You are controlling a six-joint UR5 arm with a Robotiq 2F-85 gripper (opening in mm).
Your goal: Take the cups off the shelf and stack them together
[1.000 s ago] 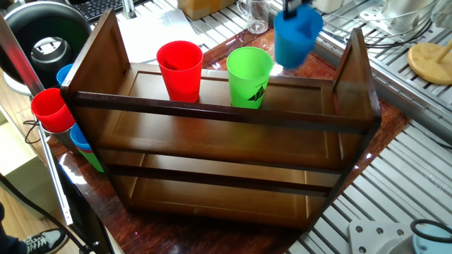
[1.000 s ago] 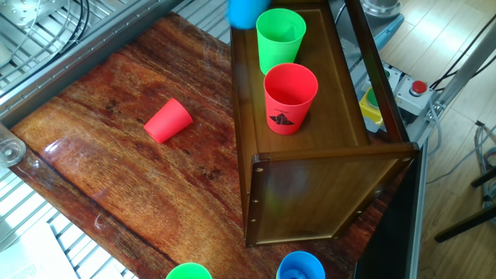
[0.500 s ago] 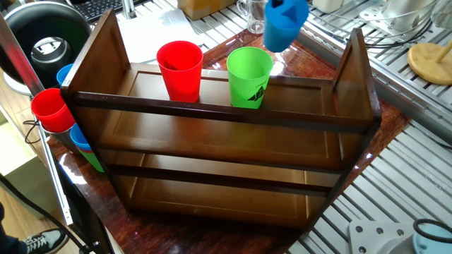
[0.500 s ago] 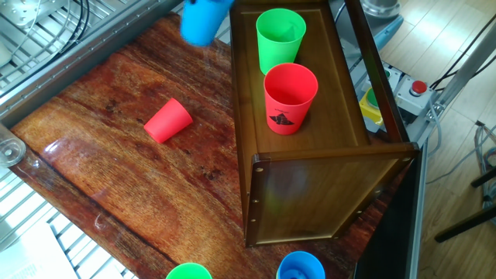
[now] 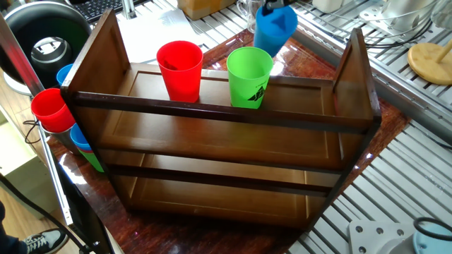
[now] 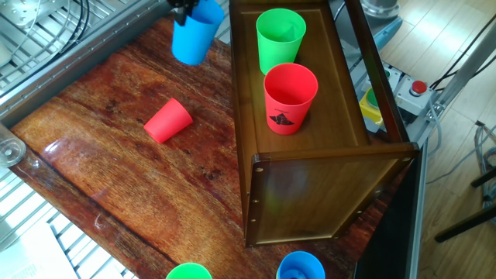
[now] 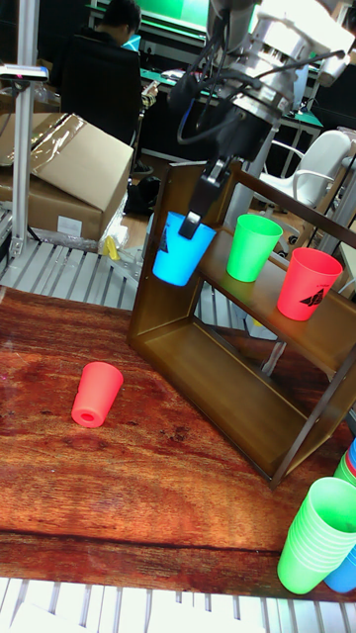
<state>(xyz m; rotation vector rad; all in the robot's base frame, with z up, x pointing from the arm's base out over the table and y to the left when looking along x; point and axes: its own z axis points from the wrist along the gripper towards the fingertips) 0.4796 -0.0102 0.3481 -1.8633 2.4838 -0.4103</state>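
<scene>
One fixed view: the dark brown glossy wooden two-tier shelf [image 5: 212, 141] stands on the reddish wooden surface [image 5: 385, 120]. On its top tier a red plastic cup [image 5: 180, 69] and a green plastic cup with a black mark [image 5: 248, 76] stand upright, side by side. A blue plastic cup [image 5: 273, 29] hangs tilted behind the shelf, clear of it.

The other fixed view: the blue cup is beside the shelf's long wall, above the surface. A second red plastic cup [image 6: 168, 120] lies on its side on the surface, apart from the shelf.

Tall fixed view: the gripper [image 7: 201, 203] holds the blue cup, with its fingers [image 7: 210, 184] apparently closed over the rim, though the grip is partly hidden.
</scene>
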